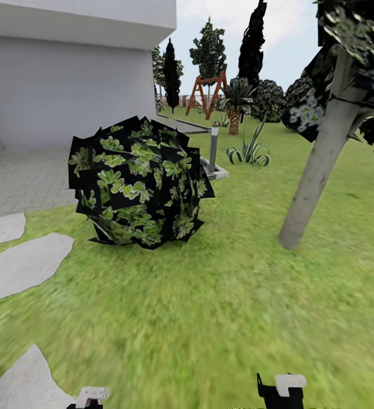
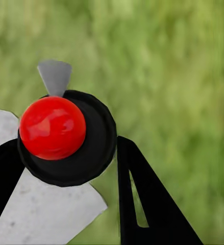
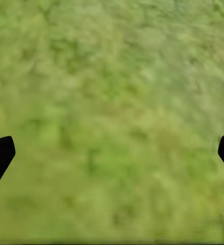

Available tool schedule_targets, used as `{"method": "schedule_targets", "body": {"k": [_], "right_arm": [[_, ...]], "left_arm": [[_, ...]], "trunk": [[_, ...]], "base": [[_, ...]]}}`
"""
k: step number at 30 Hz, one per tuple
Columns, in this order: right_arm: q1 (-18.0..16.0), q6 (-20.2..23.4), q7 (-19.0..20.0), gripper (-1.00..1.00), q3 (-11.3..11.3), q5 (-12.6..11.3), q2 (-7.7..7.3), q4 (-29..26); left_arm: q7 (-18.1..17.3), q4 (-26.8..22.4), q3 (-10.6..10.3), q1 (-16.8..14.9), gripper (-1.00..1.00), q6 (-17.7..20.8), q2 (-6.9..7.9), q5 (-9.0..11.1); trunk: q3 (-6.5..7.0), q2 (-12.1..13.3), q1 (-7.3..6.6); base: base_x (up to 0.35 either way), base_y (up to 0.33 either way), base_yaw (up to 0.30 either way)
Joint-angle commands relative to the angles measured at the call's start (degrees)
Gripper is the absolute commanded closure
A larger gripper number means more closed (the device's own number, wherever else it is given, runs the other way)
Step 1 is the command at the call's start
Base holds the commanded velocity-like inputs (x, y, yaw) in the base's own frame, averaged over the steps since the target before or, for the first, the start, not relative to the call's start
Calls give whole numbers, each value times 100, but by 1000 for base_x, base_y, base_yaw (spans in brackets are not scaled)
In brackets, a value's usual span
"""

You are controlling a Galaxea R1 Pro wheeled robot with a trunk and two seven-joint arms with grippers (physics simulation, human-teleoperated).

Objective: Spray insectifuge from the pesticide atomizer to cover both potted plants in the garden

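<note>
Grass point(image 1: 221, 318) covers most of what you're looking at from the head camera, with a round leafy bush point(image 1: 140, 182) sitting right in the middle of the lawn, so I'll use that as the landmark. Behind the bush and a bit toward your right arm's side there's a grey lamp post point(image 1: 213, 146) on a pale slab. Further back past that you've got a spiky striped plant point(image 1: 249, 150), a palm point(image 1: 235, 105) and a red-brown wooden swing frame point(image 1: 208, 94). Well off to the bush's side, toward your right, a pale tree trunk point(image 1: 317, 170) leans up into dark leaves. On the bush's other side are flat grey stepping stones point(image 1: 22, 264), with the grey house wall point(image 1: 67, 85) and paving behind them.

Your left gripper point(image 2: 60, 199) looks clenched on a black spray bottle point(image 2: 86, 153) with a red cap point(image 2: 52, 127), held over a stepping stone and grass. Your right gripper point(image 3: 112, 153) is spread wide with nothing in it, just lawn underneath. Both grippers' tops peek in at the bottom edge of the head view.
</note>
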Motion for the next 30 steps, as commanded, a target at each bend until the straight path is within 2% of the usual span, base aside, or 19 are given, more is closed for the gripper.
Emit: {"method": "schedule_targets", "body": {"k": [1, 30], "right_arm": [[-4, -13, -29, -100, 49, -29, 2, 5], [-4, -14, -29, -100, 50, -29, 7, 5]], "left_arm": [[-25, 3, 27, -2, 100, -17, 2, -15], [-25, 3, 27, -2, 100, -17, -7, -17]], "trunk": [[1, -2, -1], [160, -2, -1]], "base": [[0, 0, -271], [0, 0, -271]]}}
